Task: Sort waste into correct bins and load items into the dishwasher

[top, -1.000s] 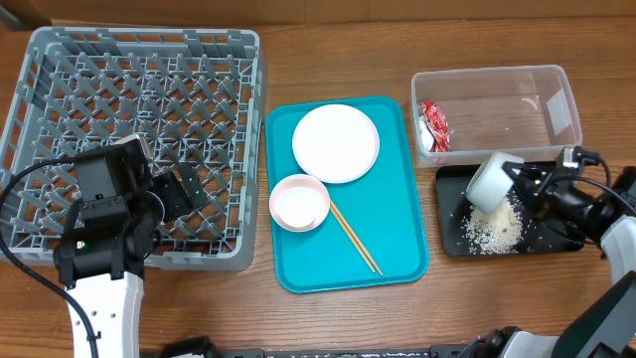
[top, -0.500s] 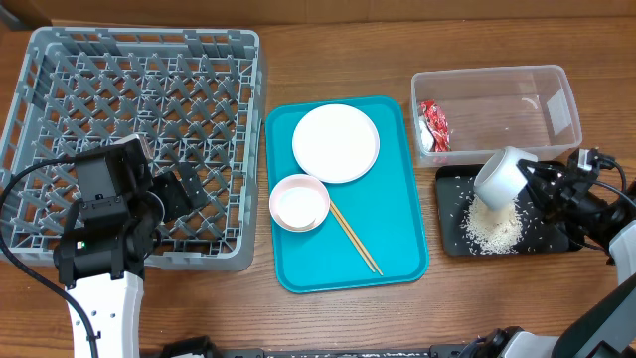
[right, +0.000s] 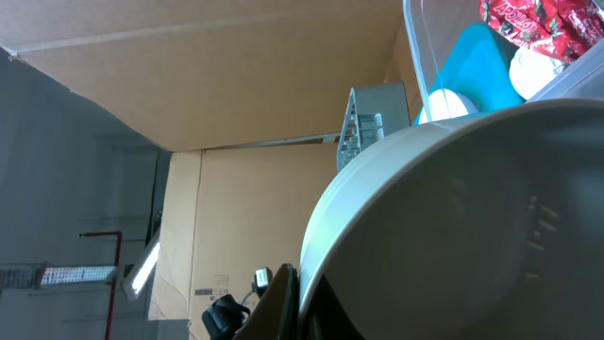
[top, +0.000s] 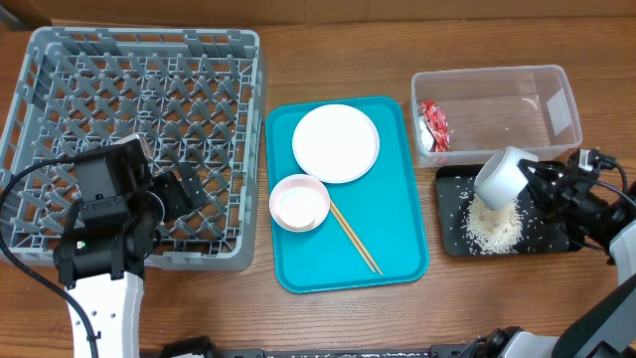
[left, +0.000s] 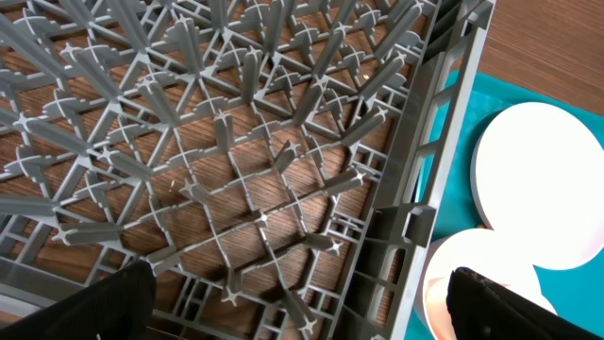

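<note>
The right gripper pinches the rim of the grey-white bowl and holds it tipped on its side, mouth facing right toward the gripper, over the shallow black rectangular tray. A pile of loose white rice grains lies in that tray directly below the bowl, with stray grains scattered around it. In the right wrist view the bowl's grey inside fills much of the picture, with one dark finger against its edge.

Just behind the black tray stands the clear plastic rectangular tub, with the crumpled red printed snack wrapper lying at its left end.

In the middle of the table, the large teal serving tray carries the round white plate, the pale pink bowl touching the plate's near edge, and the thin wooden chopsticks lying diagonally beside the bowl.

The left gripper hangs over the near right part of the large square grey plastic dish rack, its fingers spread wide and holding nothing.
</note>
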`<state>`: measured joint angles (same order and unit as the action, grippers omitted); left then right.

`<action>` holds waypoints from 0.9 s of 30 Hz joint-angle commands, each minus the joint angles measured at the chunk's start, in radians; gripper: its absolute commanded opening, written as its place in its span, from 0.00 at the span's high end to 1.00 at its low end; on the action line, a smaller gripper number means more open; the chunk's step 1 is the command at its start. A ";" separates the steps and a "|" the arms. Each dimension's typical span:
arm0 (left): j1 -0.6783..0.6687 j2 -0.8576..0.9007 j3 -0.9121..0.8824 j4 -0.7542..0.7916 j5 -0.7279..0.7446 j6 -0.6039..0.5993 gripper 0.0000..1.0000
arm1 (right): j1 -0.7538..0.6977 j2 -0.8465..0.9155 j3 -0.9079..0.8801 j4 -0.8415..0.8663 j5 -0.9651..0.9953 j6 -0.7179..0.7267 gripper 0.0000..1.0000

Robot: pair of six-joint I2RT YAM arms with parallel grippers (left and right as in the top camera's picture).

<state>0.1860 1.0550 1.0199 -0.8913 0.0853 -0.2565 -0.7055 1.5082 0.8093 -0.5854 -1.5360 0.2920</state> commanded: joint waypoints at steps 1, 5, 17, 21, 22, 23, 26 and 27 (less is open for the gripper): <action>0.003 0.005 0.027 0.006 -0.007 -0.010 0.00 | 0.014 -0.019 0.001 0.006 -0.032 -0.053 0.96; 0.003 0.005 0.027 0.008 -0.007 -0.010 0.00 | 0.085 -0.024 0.002 0.005 -0.006 -0.064 0.96; 0.003 0.005 0.027 0.009 -0.007 -0.010 0.00 | 0.517 -0.156 0.183 0.005 0.423 -0.004 0.96; 0.003 0.005 0.027 0.008 -0.007 -0.010 0.00 | 0.694 -0.156 0.290 0.014 0.654 -0.005 0.96; 0.003 0.005 0.027 0.008 -0.007 -0.010 0.00 | 0.728 -0.156 0.304 0.018 0.714 -0.005 0.96; 0.003 0.005 0.027 0.008 -0.007 -0.010 0.00 | 0.764 -0.156 0.312 0.030 0.775 -0.005 0.96; 0.003 0.005 0.027 0.008 -0.007 -0.010 0.00 | 0.873 -0.151 0.314 0.070 0.974 -0.047 0.96; 0.003 0.005 0.027 0.008 -0.007 -0.010 0.00 | 0.903 -0.148 0.314 0.076 1.029 -0.067 0.96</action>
<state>0.1860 1.0550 1.0199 -0.8867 0.0853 -0.2565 0.1219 1.3754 1.1015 -0.5224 -0.7982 0.2771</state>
